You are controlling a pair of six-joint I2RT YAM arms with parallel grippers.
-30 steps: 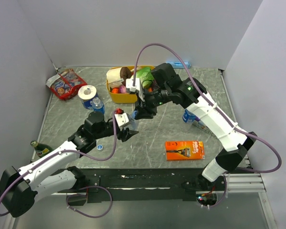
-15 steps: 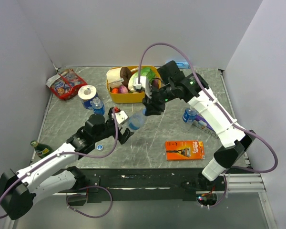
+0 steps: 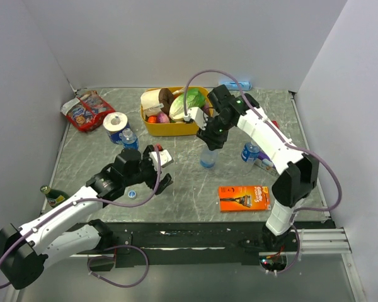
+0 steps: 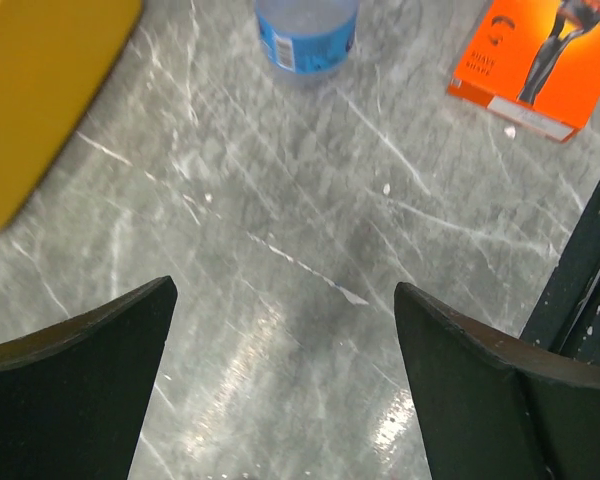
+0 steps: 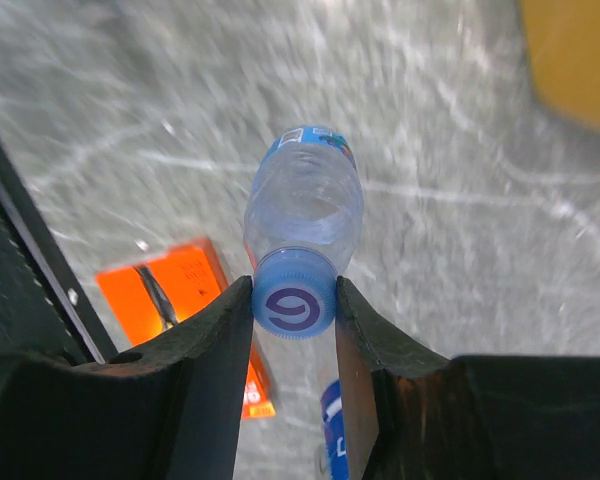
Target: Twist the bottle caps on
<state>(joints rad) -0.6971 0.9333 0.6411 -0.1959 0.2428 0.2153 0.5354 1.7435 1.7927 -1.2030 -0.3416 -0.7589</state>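
Note:
A clear bottle (image 3: 207, 157) with a blue label hangs upright over mid-table, its blue cap (image 5: 295, 300) on its neck. My right gripper (image 5: 293, 287) is shut on that cap from above, one finger on each side (image 3: 211, 139). My left gripper (image 3: 166, 180) stands open and empty to the bottle's left, over bare table (image 4: 285, 290); the same bottle (image 4: 308, 35) shows ahead of it. A loose blue cap (image 3: 132, 194) lies by the left arm. A second bottle (image 3: 127, 136) stands beside the paper roll, and a third (image 3: 249, 152) stands to the right.
A yellow tub (image 3: 152, 129) of food stands at the back, with a toilet roll (image 3: 115, 121) and a red snack bag (image 3: 88, 110) to its left. An orange razor box (image 3: 244, 197) lies front right. A green glass bottle (image 3: 53, 196) stands at the left edge.
The left gripper has opened and let go of the bottle. The right gripper has carried the bottle to the right by its cap and brought it upright.

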